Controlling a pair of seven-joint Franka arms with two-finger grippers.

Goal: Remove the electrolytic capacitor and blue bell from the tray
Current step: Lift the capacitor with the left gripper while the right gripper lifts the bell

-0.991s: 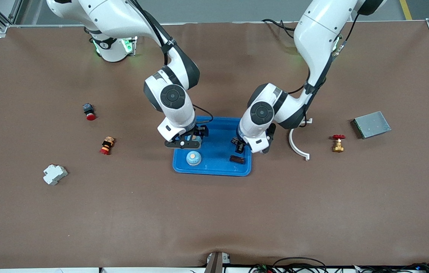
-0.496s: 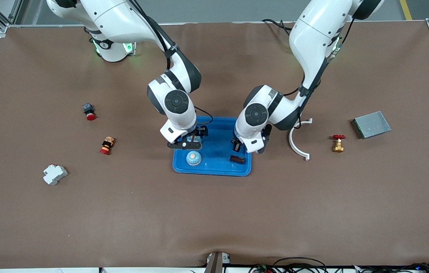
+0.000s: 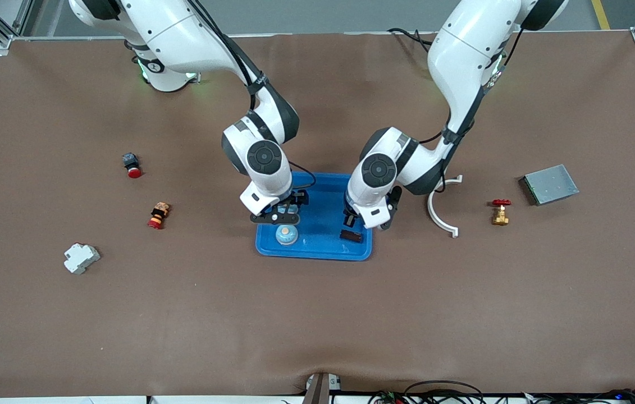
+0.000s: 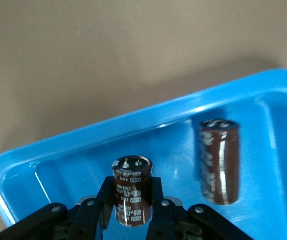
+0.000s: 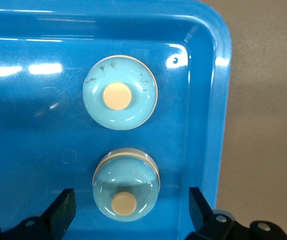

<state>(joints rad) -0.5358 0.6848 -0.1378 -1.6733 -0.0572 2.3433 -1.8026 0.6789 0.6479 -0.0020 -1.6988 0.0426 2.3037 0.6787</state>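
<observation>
A blue tray point(image 3: 323, 247) lies mid-table. My left gripper point(image 3: 352, 220) is down in the tray at the left arm's end, shut on an upright dark brown capacitor point(image 4: 132, 192). A second capacitor point(image 3: 351, 236) point(image 4: 218, 160) lies on its side in the tray. My right gripper point(image 3: 279, 216) point(image 5: 131, 205) hangs open over the tray's other end. A light blue bell point(image 5: 126, 183) stands between its fingers point(image 5: 63, 210), which are apart from it. Another bell point(image 3: 286, 234) point(image 5: 120, 99) stands beside the first, nearer the front camera.
Toward the right arm's end lie a red push button point(image 3: 133, 165), a second button point(image 3: 158, 215) and a white breaker point(image 3: 81, 258). Toward the left arm's end are a white curved strip point(image 3: 441, 216), a brass valve point(image 3: 500, 212) and a grey metal box point(image 3: 551, 184).
My left gripper has closed on the upright capacitor and shifted slightly toward the tray's middle. My right gripper has edged toward the bells, still open.
</observation>
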